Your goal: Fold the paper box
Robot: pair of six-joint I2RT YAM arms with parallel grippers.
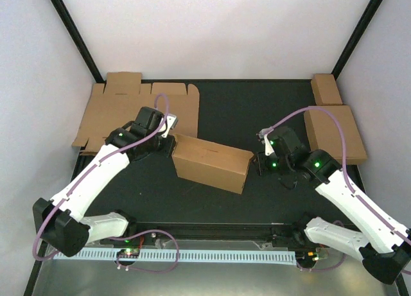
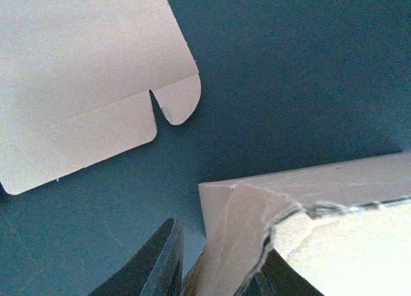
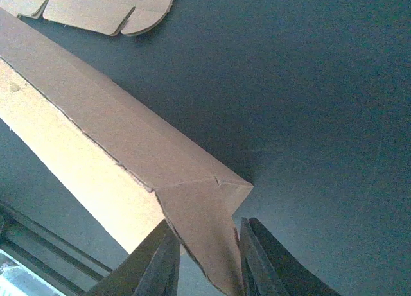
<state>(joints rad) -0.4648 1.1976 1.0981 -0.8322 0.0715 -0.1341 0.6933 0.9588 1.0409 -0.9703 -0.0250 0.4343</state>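
Left end effector (image 2: 221, 270) is closing on one end flap of the box (image 1: 212, 162), right end effector (image 3: 204, 248) is still open at the opposite flap, box on the worktop (image 1: 257, 110) between them.

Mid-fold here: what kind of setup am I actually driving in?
Most likely a robot test booth in a lab, not a packing line: plain white walls on a black frame, a dark table mat, and flat cardboard sheets waiting near the paper box.

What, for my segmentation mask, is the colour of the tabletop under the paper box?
Dark, near-black; the tabletop shows best in the top external view.
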